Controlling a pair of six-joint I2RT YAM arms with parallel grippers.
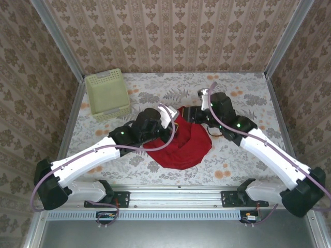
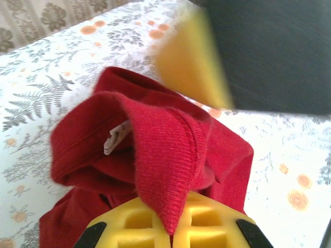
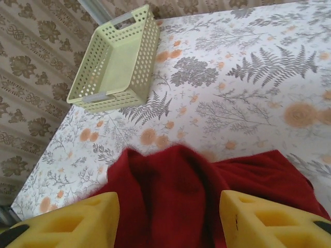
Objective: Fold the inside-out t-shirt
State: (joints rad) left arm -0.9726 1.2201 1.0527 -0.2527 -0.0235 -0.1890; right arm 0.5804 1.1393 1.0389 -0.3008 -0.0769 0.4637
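My left fingers (image 2: pixel 129 225) are pinched together on a ribbed fold of the red t-shirt (image 2: pixel 160 155), which bunches up just beyond them. My right fingers (image 3: pixel 77 222) stand apart, the same cloth held up between them by the left ones. The basket (image 3: pixel 114 62) sits well beyond.

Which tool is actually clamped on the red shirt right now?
The left tool, shut on a ribbed fold of the t-shirt. The right tool stands open, with cloth hanging ungripped between its jaws.
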